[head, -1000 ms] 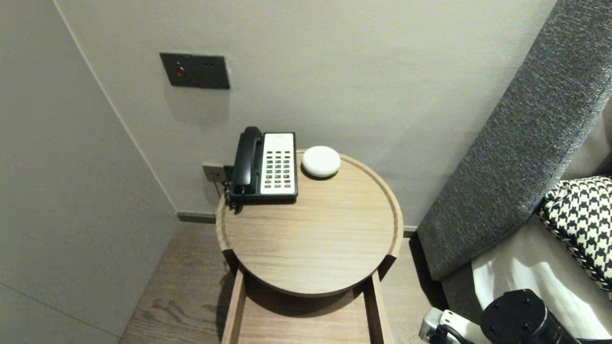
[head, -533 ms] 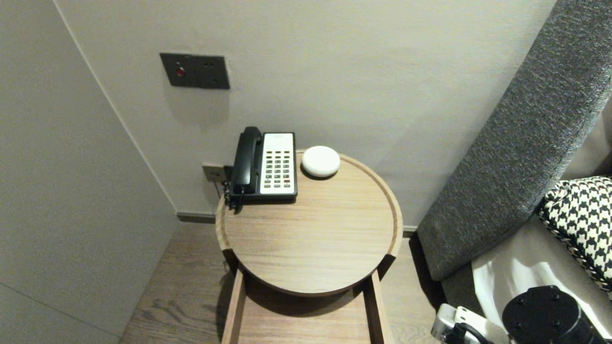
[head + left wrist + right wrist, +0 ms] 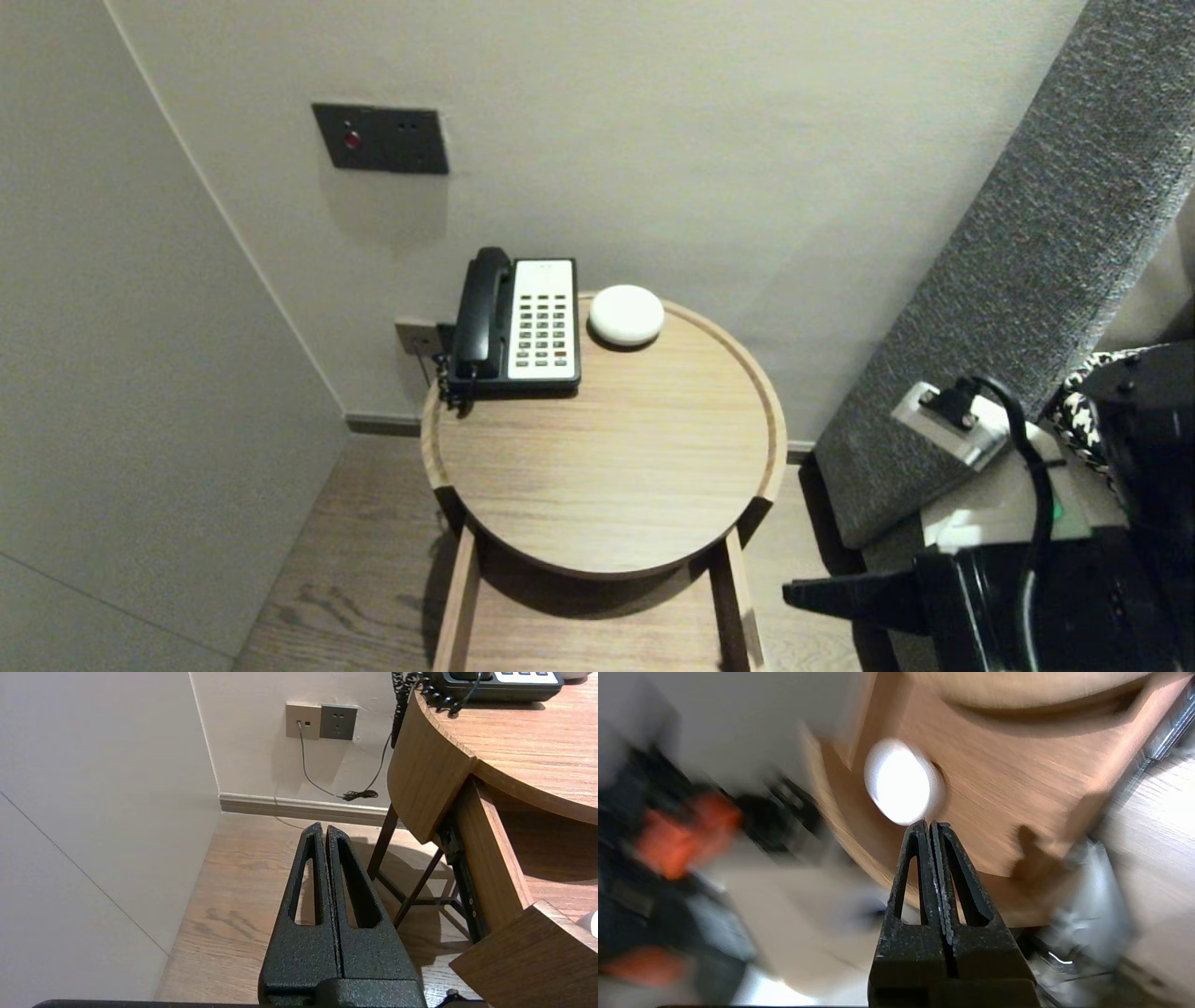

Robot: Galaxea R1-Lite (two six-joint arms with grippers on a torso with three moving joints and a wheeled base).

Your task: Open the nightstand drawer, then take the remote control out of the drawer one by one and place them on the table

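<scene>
Right wrist view: the right gripper [image 3: 927, 823] is seen w/ fingers pressed together, nothing held, tips aimed at a white puck [image 3: 901, 781]. The puck is lodged in the open drawer [image 3: 1017, 793] near a front corner, just beyond the tips; contact can't be confirmed. It's roundish, so no long axis is offered. The right gripper is the nearer one; the left gripper [image 3: 323, 826] is parked, closed up & empty, low beside the table [image 3: 514, 742]. No brand is legible; phone [image 3: 523, 322] key labels can't be read.
</scene>
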